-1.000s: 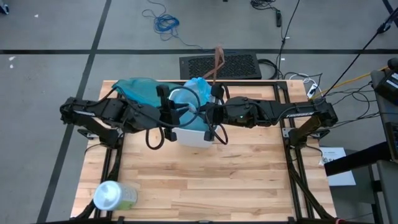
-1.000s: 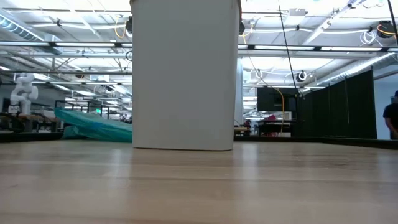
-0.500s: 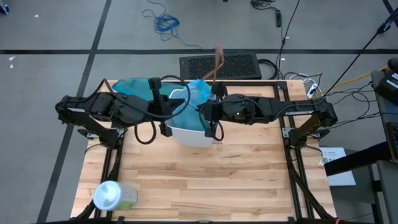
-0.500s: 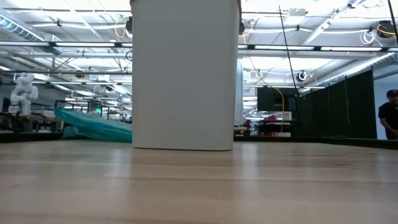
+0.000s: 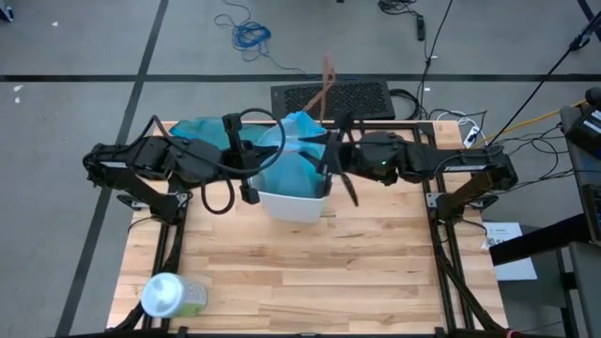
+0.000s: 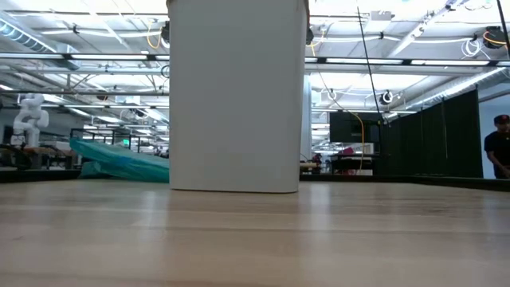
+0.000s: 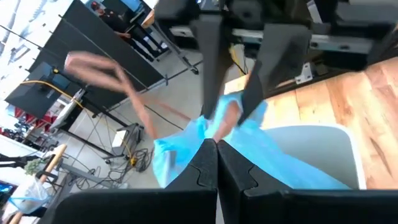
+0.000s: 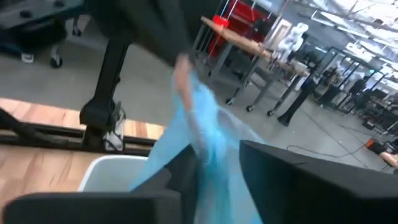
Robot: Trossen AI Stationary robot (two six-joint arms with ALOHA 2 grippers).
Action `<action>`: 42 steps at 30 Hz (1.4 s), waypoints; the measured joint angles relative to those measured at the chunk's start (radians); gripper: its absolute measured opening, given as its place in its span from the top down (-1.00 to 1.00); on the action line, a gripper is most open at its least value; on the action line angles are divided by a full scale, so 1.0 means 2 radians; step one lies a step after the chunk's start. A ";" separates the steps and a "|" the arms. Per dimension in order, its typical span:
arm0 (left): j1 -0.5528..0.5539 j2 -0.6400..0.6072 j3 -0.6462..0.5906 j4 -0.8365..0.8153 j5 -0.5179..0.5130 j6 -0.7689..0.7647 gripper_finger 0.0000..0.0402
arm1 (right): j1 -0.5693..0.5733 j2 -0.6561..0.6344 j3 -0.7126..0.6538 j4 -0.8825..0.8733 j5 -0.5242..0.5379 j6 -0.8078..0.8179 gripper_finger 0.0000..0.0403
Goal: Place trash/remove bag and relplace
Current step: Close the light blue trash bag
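Note:
The white bin [image 5: 299, 202] [image 6: 237, 96] stands upright on the table, near the middle of its far half. The pale-blue bag [image 5: 293, 155] is stretched over the bin's mouth between both grippers. My left gripper [image 5: 250, 176] [image 7: 216, 167] is over the bin's left rim, shut on the bag. My right gripper [image 5: 334, 165] [image 8: 208, 177] is over the right rim, opening, with the bag [image 8: 205, 118] still between its fingers. A darker teal bag [image 5: 202, 133] [image 6: 123, 163] lies on the table behind and to the left of the bin. No crumpled paper, scraps or red bottle show. My left gripper pinches the bag's left side [image 7: 208, 134] between its two shut fingers, coming from the table's left. The plastic runs taut from there toward the other gripper, above the bin's mouth [image 7: 336, 140]. My right gripper is parting its fingers at the bag's right side [image 8: 200, 146], coming from the table's right. The film rises between them as a bunched, taut strip; single layer or several, I cannot tell.
A large pale-green container with a white lid [image 5: 169, 296] lies near the table's near left corner. Bare wood [image 5: 376, 272] fills the near half of the table. A person [image 6: 498, 147] stands far off in the room.
Both grippers have risen a little over the bin: the left has shut, and the right is now opening. The pale-blue bag, bunched between them before, is now spread and drawn taut across the bin's mouth.

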 joint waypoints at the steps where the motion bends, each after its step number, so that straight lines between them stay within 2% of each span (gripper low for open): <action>1: 0.000 0.000 0.000 0.000 0.003 -0.003 1.00 | 0.001 -0.002 0.000 0.007 0.000 -0.003 0.39; 6: 0.000 0.000 0.000 -0.003 0.004 -0.007 1.00 | 0.001 -0.012 0.000 0.042 -0.003 -0.009 0.06; 11: 0.000 0.000 0.000 -0.003 0.004 -0.007 1.00 | 0.001 -0.024 0.000 0.052 -0.007 -0.004 -0.11; 18: 0.000 0.000 0.000 -0.003 0.004 -0.007 1.00 | 0.005 -0.036 0.000 0.016 -0.052 0.014 -0.12; 26: 0.000 0.000 0.000 -0.002 0.004 -0.006 1.00 | 0.021 -0.067 0.000 -0.018 -0.055 0.041 -0.12; 32: 0.006 0.000 0.000 0.016 0.004 -0.006 1.00 | 0.030 -0.055 0.000 -0.072 -0.053 0.093 -0.12; 35: 0.008 0.000 0.000 0.027 0.013 -0.002 1.00 | 0.044 -0.031 0.000 -0.083 -0.035 0.092 -0.12; 42: 0.013 0.000 0.002 0.028 0.021 -0.002 1.00 | 0.087 0.014 0.000 -0.077 0.067 0.094 -0.12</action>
